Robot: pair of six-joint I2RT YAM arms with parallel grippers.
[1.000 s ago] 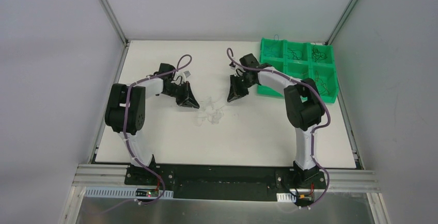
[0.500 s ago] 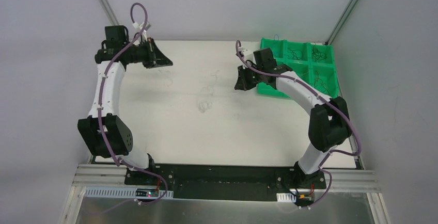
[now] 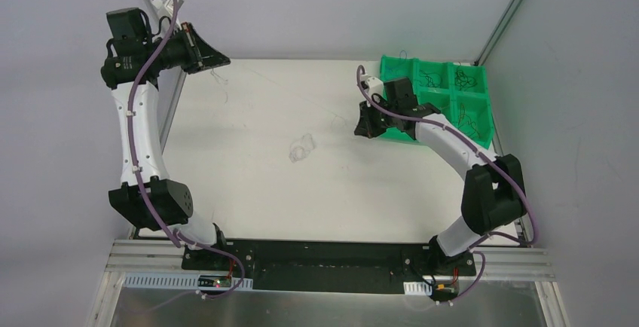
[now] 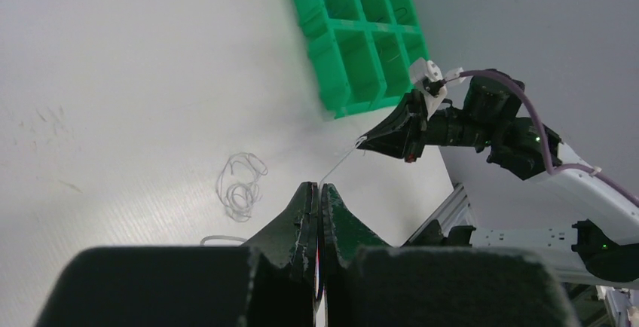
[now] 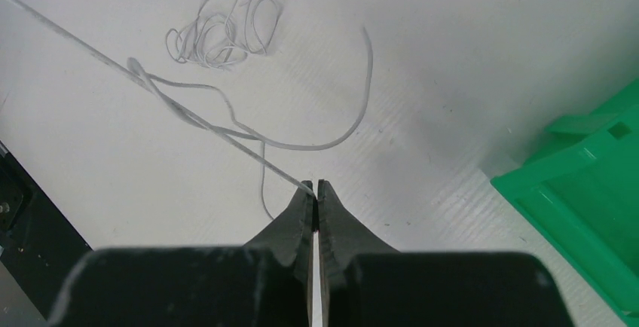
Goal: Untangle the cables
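A small coil of whitish cables (image 3: 301, 148) lies mid-table; it also shows in the left wrist view (image 4: 241, 184) and the right wrist view (image 5: 226, 33). One whitish cable (image 5: 75, 38) runs taut between both grippers; from the left wrist it shows as a thin line (image 4: 340, 163). My left gripper (image 3: 225, 62) is raised at the far left corner, shut (image 4: 317, 185) on one end. My right gripper (image 3: 359, 129) sits low beside the green tray, shut (image 5: 314, 184) on the other end. A loose whitish loop (image 5: 354, 116) lies under the taut cable.
A green compartment tray (image 3: 439, 88) with dark wires in its cells stands at the back right, just right of my right gripper; its corner shows in the right wrist view (image 5: 595, 184). Grey walls close in the table's left, back and right.
My left arm has risen and swung back to the far left corner. My right gripper has drifted right toward the tray. The cable between them has been drawn out of the bunch.
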